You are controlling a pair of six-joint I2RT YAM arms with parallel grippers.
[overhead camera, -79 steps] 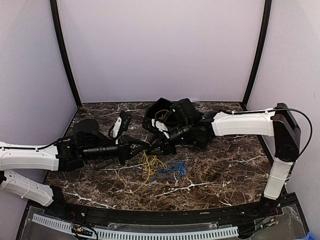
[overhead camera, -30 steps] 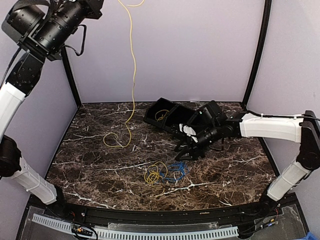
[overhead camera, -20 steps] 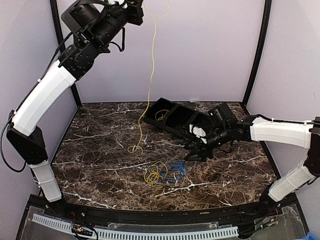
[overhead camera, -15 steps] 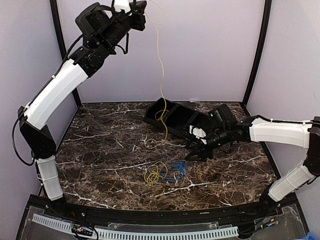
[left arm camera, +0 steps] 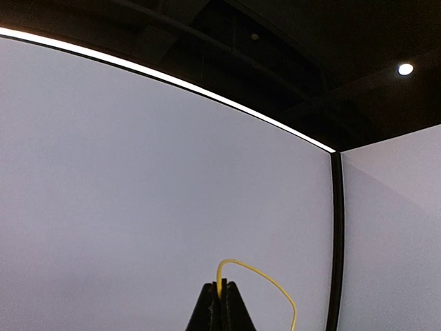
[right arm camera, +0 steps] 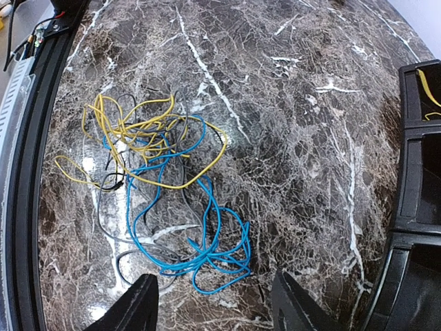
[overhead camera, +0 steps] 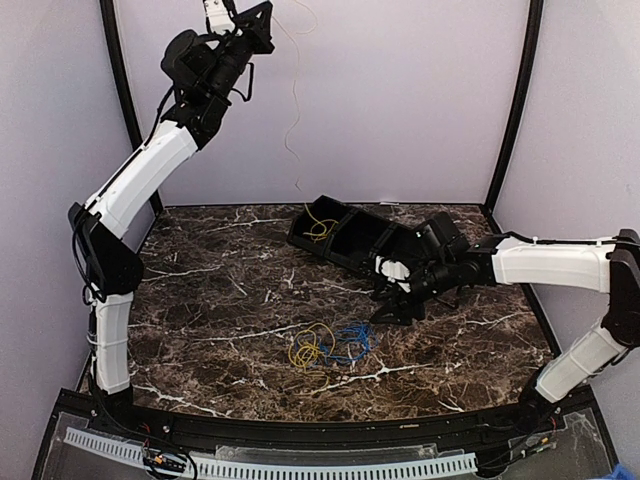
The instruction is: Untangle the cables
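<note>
**One wire hangs high, the knot waits low**

The dark marble worktop [overhead camera: 200, 300] carries it all. The left arm [overhead camera: 150, 175] reaches way up. Its left tool [left arm camera: 221, 300] is pinched tight on one thin yellow wire [left arm camera: 256, 268], which hangs down over the long black plastic tray [overhead camera: 345, 225] at the back. The right arm [overhead camera: 545, 262] lies low, its right tool [right arm camera: 215, 279] partly open with nothing in it. Just in front of that tool, toward the near edge, sits the little heap of looped wires [overhead camera: 328, 345]. It has yellow loops [right arm camera: 131, 127] on one side and blue loops [right arm camera: 207, 207] on the other, crossing in the middle. The right arm is much nearer to it, I'd say.
</note>
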